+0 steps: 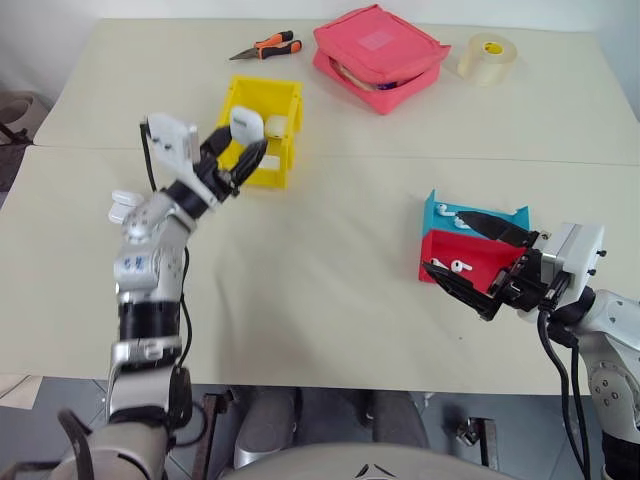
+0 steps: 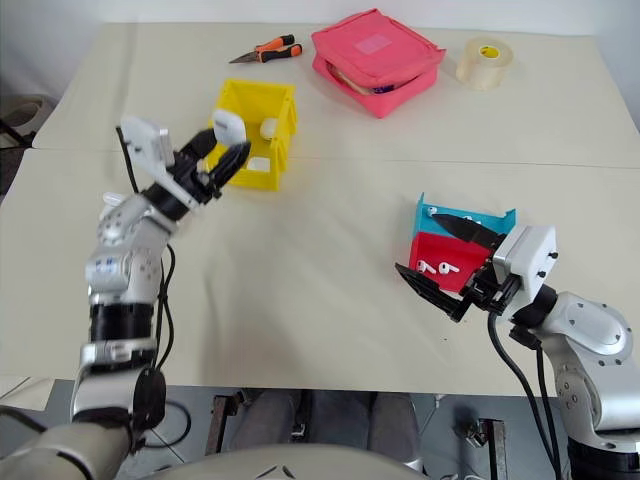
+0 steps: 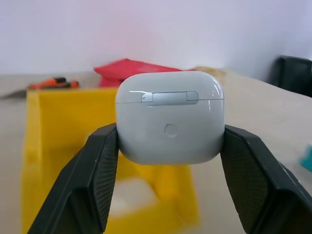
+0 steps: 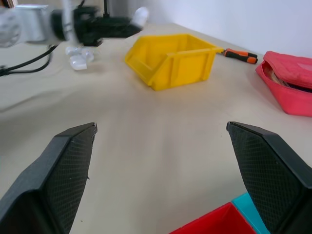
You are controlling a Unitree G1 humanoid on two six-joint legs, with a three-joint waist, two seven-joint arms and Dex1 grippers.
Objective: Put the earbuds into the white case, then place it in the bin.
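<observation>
My left gripper (image 1: 243,140) is shut on the white case (image 3: 170,117), whose lid is closed. It holds the case in the air at the near left side of the yellow bin (image 1: 272,172). A small white item (image 1: 277,126) lies inside the bin. At the right, my right gripper (image 1: 444,239) stands open and empty, its fingers spread over the red tray (image 1: 490,262) and the blue tray (image 1: 436,203). Two of the earbuds (image 1: 458,266) lie in the red tray and two more earbuds (image 1: 447,211) lie in the blue one.
A pink zip pouch (image 1: 380,55), a tape roll (image 1: 487,57) and orange-handled pliers (image 1: 268,46) lie along the far side of the table. Two small white cases (image 4: 78,57) sit on the table to the left of my left arm.
</observation>
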